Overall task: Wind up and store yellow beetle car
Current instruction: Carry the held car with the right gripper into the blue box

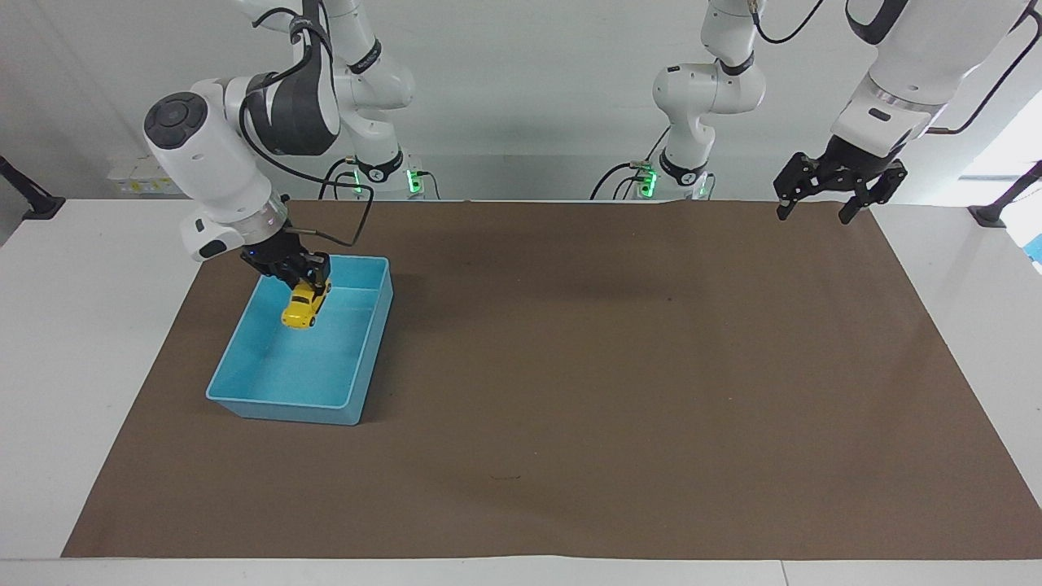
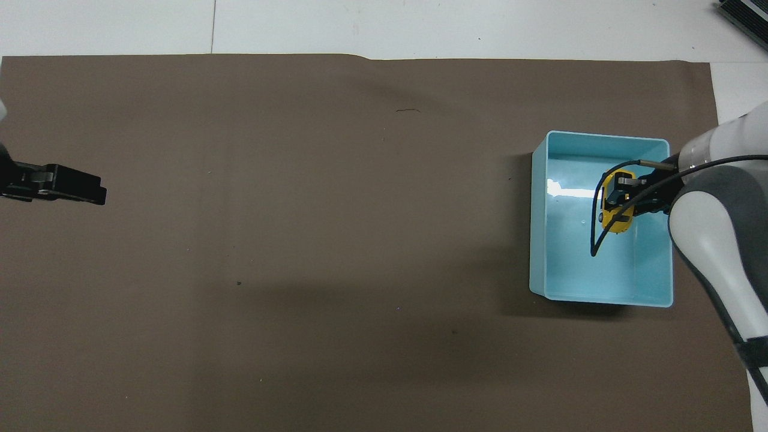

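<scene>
right pincer clamped, left pincer spread wide

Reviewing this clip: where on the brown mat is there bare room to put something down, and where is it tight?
Bare: nearly all the brown mat, from the blue bin to the left arm's end, where the open left gripper waits above the mat's edge. Tight: only the bin, where the right gripper holds the yellow beetle car over its floor.

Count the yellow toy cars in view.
1. The tiny yellow beetle-shaped toy car hangs in the shut right gripper over the light blue plastic bin. Nothing suggests another is hidden.
</scene>
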Available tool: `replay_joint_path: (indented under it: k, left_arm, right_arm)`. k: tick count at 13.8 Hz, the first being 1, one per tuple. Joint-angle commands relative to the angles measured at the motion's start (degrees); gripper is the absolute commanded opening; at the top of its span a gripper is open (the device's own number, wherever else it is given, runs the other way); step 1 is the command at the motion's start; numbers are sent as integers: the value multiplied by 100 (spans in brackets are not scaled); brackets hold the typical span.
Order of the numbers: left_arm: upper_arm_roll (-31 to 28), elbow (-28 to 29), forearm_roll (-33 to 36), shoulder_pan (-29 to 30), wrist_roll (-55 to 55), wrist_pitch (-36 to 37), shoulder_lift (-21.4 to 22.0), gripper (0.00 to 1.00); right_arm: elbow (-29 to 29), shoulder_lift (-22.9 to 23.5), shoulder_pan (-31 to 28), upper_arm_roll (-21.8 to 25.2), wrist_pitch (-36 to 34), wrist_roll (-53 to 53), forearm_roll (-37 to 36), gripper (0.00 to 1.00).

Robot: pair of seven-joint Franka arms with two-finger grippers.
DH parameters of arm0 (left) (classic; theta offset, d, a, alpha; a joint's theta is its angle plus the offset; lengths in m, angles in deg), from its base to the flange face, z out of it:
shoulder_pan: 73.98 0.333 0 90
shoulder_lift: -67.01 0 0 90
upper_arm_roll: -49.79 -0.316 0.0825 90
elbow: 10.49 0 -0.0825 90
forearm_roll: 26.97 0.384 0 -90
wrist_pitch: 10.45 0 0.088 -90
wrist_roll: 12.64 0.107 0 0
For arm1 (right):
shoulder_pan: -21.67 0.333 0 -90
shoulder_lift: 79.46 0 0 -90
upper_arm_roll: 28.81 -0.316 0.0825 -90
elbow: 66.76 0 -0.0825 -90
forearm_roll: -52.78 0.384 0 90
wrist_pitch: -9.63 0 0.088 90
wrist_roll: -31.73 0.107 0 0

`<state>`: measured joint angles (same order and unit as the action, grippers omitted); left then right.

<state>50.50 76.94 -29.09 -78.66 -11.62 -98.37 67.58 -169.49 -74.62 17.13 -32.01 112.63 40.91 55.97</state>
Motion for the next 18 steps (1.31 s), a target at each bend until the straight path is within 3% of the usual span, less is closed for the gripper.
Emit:
replay_joint_path:
  k: [1,5,12,18]
  left_arm:
    - [44,134,72,73,48,3,127,100]
    - [44,126,72,73,48,3,127,100]
    - [44,134,81,73,48,3,127,100]
    - [44,134,72,73,48,11,127,100]
  right_arm:
    - [-300,-264,-195,-50,-26,-591,51,0]
    - [-748,-370,-328,-41,254,-909,51,0]
    - [-1653,-300,-371,-50,1343,-927,60,0]
    - [-2576,-238,-398,-50,2626,-1242,218,0]
